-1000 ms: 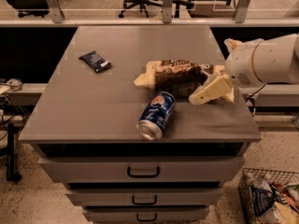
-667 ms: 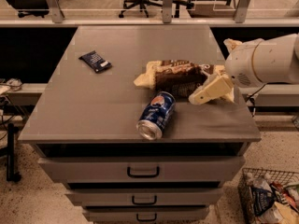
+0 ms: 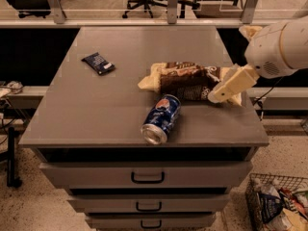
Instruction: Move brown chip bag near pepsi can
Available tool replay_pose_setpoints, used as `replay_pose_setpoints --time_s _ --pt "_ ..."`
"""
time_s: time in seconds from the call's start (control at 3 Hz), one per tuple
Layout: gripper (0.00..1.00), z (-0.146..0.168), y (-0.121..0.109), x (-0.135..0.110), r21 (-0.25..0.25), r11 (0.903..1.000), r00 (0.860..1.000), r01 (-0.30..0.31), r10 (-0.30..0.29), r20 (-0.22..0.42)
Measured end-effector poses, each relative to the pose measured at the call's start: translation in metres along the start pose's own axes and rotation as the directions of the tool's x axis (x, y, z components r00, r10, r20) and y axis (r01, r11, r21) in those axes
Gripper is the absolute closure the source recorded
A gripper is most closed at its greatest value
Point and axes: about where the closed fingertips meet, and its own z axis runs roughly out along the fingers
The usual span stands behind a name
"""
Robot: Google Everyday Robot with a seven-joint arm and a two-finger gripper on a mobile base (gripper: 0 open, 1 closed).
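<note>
The brown chip bag lies flat on the grey cabinet top, right of centre, its cream ends pointing left and right. The pepsi can lies on its side just in front of the bag, with its silver end toward the front edge, close to the bag's lower edge. My gripper comes in from the right on the white arm and sits over the bag's right end, hiding part of it.
A small dark blue flat packet lies at the back left of the top. Drawers with handles are below. A wire basket of packets stands on the floor at the lower right. Office chairs stand behind a rail.
The arm has shifted slightly up and to the right. The bag, the can and the blue packet lie where they were.
</note>
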Motion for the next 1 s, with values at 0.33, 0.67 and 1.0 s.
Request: replay_pose_setpoints --time_s 0.33,0.67,1.0 --pt "0.00 -0.038 -0.015 -0.016 0.032 0.9970 0.997 0.071 -0.070 -0.021" --pt "0.00 -0.058 -0.032 -0.033 0.075 0.9891 0.992 0.126 -0.127 0.007" --pt "0.00 -0.061 -0.034 -0.036 0.083 0.9872 0.990 0.137 -0.138 0.010"
